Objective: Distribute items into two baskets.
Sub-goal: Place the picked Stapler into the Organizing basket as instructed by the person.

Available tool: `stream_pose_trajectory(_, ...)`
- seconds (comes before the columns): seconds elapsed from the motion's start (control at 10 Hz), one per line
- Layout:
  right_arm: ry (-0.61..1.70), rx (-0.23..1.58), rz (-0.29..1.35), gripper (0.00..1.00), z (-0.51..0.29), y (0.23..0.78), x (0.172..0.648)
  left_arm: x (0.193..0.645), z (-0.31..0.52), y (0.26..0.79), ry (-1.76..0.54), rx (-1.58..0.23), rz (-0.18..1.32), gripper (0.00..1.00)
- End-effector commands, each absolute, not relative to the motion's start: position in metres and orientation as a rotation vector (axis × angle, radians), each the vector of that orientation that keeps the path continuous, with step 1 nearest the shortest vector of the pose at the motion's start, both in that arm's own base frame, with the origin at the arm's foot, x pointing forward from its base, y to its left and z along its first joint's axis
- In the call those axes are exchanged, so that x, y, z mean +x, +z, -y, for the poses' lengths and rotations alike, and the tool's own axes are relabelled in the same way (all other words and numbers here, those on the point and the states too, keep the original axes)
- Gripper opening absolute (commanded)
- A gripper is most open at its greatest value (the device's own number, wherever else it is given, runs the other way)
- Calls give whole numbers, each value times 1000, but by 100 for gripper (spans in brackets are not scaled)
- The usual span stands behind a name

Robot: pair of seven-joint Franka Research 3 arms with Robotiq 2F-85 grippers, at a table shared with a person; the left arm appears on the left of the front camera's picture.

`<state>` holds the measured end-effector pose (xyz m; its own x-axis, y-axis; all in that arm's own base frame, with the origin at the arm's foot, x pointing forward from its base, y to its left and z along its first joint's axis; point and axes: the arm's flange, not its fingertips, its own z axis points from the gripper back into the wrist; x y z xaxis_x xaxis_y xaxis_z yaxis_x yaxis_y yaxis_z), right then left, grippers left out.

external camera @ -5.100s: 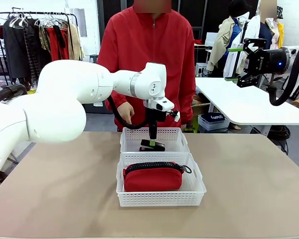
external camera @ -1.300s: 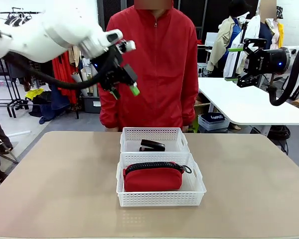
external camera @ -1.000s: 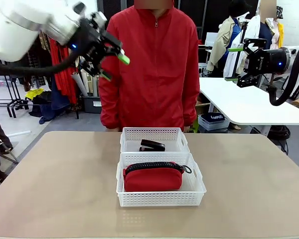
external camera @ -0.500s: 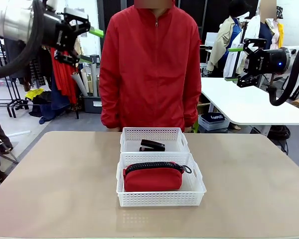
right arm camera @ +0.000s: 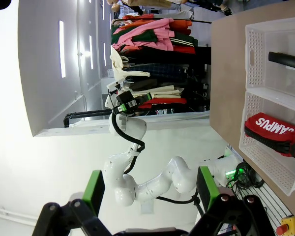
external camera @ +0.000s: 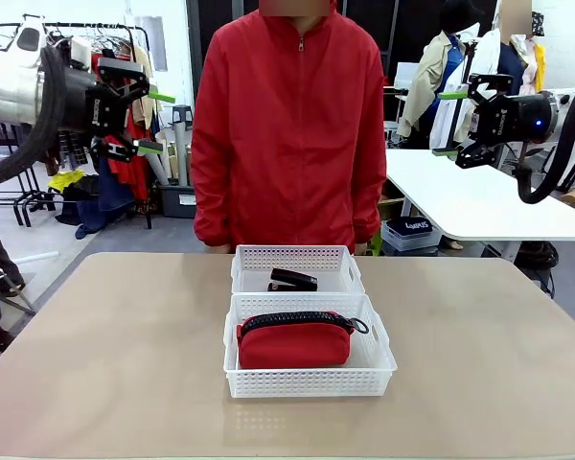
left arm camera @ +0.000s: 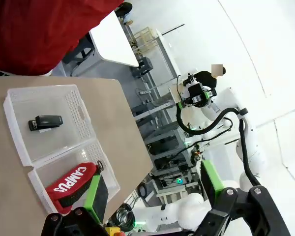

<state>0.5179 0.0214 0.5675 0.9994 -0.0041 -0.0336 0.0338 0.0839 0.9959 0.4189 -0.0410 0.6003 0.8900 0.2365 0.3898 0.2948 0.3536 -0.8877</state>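
Both grippers are being held high above the table point(external camera: 96, 383) with nothing between their green pads. At the upper left of the front view, the left gripper point(external camera: 151, 122) is being kept with its jaws spread wide, well apart from the two baskets at the centre of the frame. At the upper right, the right gripper point(external camera: 452, 123) is likewise being kept open, well away from them. The small black stapler point(external camera: 293, 280) is being carried by the smaller basket point(external camera: 296, 256), which is lying farther from the camera, just in front of the person in the red jacket point(external camera: 287, 125). The red pouch point(external camera: 294, 341) is being carried by the larger basket point(external camera: 309, 380), which is sitting just in front of the smaller one, the two touching or nearly so. In the left wrist view, the stapler point(left arm camera: 45, 122) and pouch point(left arm camera: 71, 183) are being seen far beyond the open fingers point(left arm camera: 97, 194), in the left half of the frame.
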Motion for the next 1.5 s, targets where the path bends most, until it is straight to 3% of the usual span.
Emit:
stream_pose_trajectory(0.0,-29,1489,-12,100,-22,570,518,429,52,600,-158,-1254,526,100)
stream_pose_trajectory(0.1,-29,1489,-12,100,-22,570,518,419,41,600,-40,-1224,504,100)
stream_pose_trajectory(0.4,-29,1489,-12,100,-22,570,518,423,42,597,-65,-1227,498,100)
stream_pose_trajectory(0.8,-29,1489,-12,100,-22,570,518,461,44,582,9,-1467,313,100)
stream_pose_trajectory(1.4,-29,1489,-12,100,-22,570,518,468,38,584,49,-1522,351,100)
